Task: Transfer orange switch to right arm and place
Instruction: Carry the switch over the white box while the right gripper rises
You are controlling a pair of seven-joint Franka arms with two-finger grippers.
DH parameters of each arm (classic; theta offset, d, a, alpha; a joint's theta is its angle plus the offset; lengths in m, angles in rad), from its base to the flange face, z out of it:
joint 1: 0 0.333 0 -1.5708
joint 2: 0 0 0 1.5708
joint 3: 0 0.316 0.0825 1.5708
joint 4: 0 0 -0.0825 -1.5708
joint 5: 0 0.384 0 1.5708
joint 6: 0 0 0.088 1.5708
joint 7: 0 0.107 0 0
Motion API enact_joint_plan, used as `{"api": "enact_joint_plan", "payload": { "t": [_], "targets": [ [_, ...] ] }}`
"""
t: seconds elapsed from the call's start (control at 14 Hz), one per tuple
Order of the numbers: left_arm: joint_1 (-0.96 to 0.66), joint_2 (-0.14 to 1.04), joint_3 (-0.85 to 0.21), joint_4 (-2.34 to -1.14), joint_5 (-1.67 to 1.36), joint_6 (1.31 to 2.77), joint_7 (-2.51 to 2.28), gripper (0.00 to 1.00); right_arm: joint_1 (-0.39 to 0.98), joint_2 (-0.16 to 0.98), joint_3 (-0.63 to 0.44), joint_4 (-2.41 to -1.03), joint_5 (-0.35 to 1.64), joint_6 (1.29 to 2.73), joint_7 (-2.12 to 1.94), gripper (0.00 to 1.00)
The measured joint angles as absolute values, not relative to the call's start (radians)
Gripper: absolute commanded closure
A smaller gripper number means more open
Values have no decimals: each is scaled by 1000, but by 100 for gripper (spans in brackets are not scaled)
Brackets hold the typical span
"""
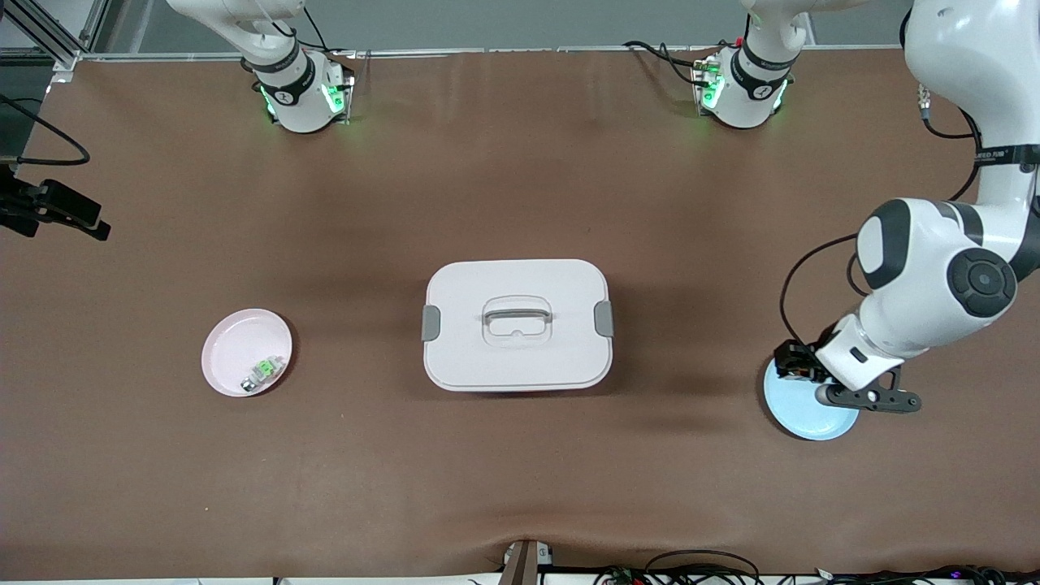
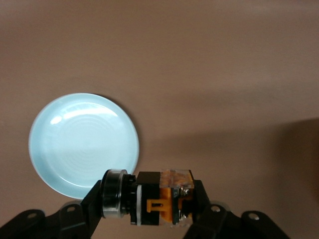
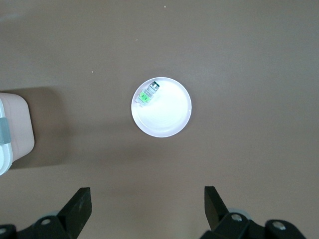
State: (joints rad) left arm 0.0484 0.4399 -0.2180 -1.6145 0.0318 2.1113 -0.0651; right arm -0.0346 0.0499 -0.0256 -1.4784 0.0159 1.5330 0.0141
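In the front view, the left gripper [image 1: 800, 367] is over the blue plate [image 1: 804, 422] at the left arm's end of the table, with a small dark part between its fingers. The right arm [image 1: 268, 41] shows its base and lower links here; its gripper is at the left edge of this view. A lidded white box [image 1: 517, 323] stands mid-table, and a pink plate [image 1: 231, 345] toward the right arm's end carries the green-and-white part [image 1: 264, 371]. In the left wrist view, the left gripper [image 2: 149, 204] is clamped on the orange switch [image 2: 162, 198], one finger on its round silver collar end and the other on its orange block end; the blue plate [image 2: 83, 143] lies empty below. In the right wrist view, the right gripper [image 3: 147, 204] waits high over the pink plate [image 3: 169, 117], fingers spread wide apart. Judged from its build, the switch is light, rigid and hard-surfaced, liable to pivot under a narrow grip. For the transfer, the exposed black mid-body, between the fingers holding it, looks the best place to grip.
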Motion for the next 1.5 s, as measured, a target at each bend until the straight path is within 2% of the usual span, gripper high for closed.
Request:
{"api": "enact_joint_plan", "payload": {
  "t": [0.57, 1.14, 1.5],
  "targets": [
    [44, 435, -399, -1536, -24, 2005, -348, 100, -44, 89, -27, -1479, 13, 1558, 14, 0],
    [35, 434, -564, -1487, -105, 1953, -766, 100, -48, 289, -27, -1483, 15, 1674, 14, 0],
    [-80, 447, -583, -1459, -122, 1954, -1078, 100, -25, 289, -13, -1473, 17, 1660, 22, 0]
  ]
}}
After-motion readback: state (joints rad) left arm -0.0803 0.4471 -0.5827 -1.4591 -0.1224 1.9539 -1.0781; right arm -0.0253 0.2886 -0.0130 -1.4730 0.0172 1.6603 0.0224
